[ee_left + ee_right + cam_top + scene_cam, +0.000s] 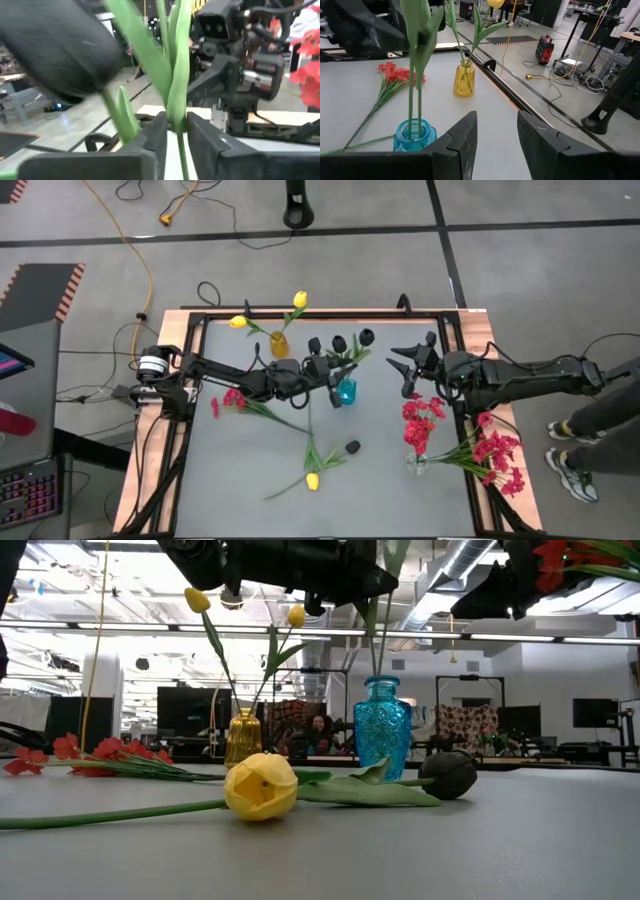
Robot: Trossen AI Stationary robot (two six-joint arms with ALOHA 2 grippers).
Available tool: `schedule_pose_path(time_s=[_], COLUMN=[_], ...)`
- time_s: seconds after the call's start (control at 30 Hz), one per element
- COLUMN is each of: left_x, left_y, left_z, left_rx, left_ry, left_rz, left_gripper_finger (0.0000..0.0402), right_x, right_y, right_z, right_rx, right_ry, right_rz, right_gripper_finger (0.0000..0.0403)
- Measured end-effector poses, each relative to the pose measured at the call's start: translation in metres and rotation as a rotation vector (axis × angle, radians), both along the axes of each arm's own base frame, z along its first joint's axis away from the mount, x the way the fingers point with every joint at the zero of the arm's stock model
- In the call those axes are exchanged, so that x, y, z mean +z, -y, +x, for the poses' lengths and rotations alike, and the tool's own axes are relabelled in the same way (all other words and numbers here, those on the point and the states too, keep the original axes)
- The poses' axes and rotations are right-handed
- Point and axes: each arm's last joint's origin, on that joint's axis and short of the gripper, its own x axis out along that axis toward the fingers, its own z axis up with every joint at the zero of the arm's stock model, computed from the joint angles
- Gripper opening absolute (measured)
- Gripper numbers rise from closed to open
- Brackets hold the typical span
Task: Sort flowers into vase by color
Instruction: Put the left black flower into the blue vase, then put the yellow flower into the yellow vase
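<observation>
**Black tulip going into blue vase**

Left gripper (322,367) sits just above the blue vase (346,391), fingers (156,134) opening around a black tulip (340,343) stem w/ its leaf; stem ends already sit inside the vase neck per the right wrist view. Right gripper (405,370) waits near the vase's right side, fingers apart, holding nothing.

Elsewhere: yellow vase (279,344) holds two yellow tulips; clear vase (416,462) holds red sprays, more red lying beside it at the table's right edge. Loose on the table (380,480): one red spray (232,400) on the left, one yellow tulip (312,480) and one black tulip (352,447) in the middle.

Doing it well, imo:
- Lower straight down so the stem slides to the vase bottom, no sideways pull, since a tall stem could tip the vase.
- Open only once the stem rests on the rim.
- Back out upward, clear of blooms already in the vase.

Approx half sorted.
</observation>
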Motion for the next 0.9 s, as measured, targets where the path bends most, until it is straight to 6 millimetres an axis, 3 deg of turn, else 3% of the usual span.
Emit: schedule_pose_path(time_s=[0.3,0.9], left_x=[-0.003,0.004], left_y=[0.001,0.051], left_z=[0.007,0.01], left_rx=[0.012,-0.165], left_ry=[-0.178,-0.374], left_rz=[-0.066,-0.112], left_gripper_finger=[0.0135,0.0138], right_x=[0.0,0.0], right_y=[0.0,0.0], right_z=[0.0,0.0], right_rx=[0.0,0.0], right_ry=[0.0,0.0], right_rz=[0.0,0.0], right_gripper_finger=[0.0166,0.0166])
